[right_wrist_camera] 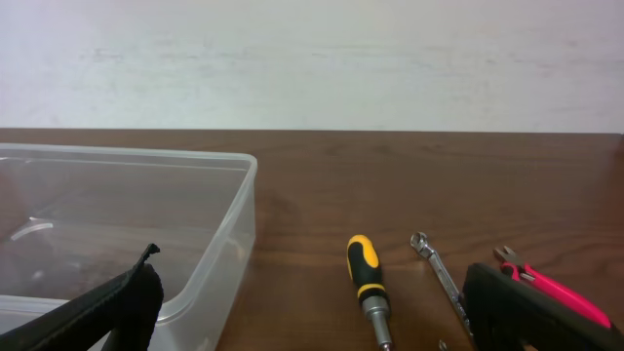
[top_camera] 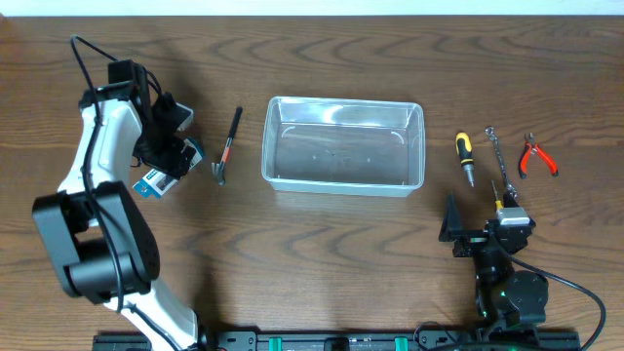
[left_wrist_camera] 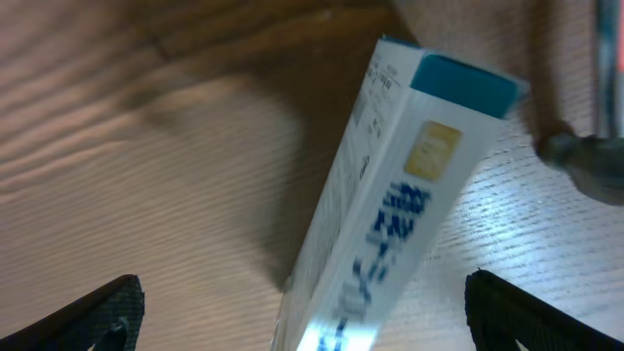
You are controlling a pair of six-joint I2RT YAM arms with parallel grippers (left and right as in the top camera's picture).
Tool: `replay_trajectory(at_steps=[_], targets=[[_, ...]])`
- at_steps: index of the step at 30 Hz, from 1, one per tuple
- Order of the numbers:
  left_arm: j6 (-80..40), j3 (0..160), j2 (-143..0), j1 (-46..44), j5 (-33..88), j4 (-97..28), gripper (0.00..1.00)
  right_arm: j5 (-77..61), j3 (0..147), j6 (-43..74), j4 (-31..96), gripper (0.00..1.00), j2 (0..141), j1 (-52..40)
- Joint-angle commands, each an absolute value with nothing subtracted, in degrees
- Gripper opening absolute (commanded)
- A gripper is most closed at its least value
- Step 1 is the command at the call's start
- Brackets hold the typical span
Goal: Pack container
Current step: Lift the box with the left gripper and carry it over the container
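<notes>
left gripper (left_wrist_camera: 302,297) wide open over the box (left_wrist_camera: 400,205) — nothing held
container (top_camera: 341,146) lies to its right, long side across the table

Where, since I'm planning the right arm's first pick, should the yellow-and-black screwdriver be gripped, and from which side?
The thick handle of the screwdriver, from straight above, closing across its width. It lies flat, handle pointing away from the robot, thin shaft toward it. The handle is its widest part, and the wrench to its right lies apart from it.
</notes>
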State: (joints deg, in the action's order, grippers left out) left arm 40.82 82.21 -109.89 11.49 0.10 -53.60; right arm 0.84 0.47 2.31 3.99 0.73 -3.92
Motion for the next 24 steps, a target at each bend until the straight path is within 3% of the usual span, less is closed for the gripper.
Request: replay_trajectory(at_steps=[1, 10, 13, 18, 22, 24], targets=[[41.6, 81.3, -112.4, 11.7, 1.1, -53.7, 0.94, 1.1, 0.3, 1.7, 4.1, 0.99, 0.4, -3.4], [41.6, 81.3, -117.6, 11.7, 1.1, -53.2, 0.93, 1.1, 0.3, 1.7, 4.1, 0.99, 0.4, -3.3], [41.6, 81.3, -117.9, 11.7, 1.1, -52.6, 0.82, 1.1, 0.3, 1.7, 4.1, 0.99, 0.4, -3.3], [41.6, 81.3, -117.9, 11.7, 0.9, -51.3, 0.47, 1.1, 0.3, 1.7, 4.1, 0.99, 0.4, -3.3], [41.6, 81.3, -117.9, 11.7, 0.9, -50.4, 0.40, 1.1, 0.3, 1.7, 4.1, 0.99, 0.4, -3.3], [41.6, 81.3, -117.9, 11.7, 0.9, -50.2, 0.31, 1.1, 0.3, 1.7, 4.1, 0.99, 0.4, -3.3]])
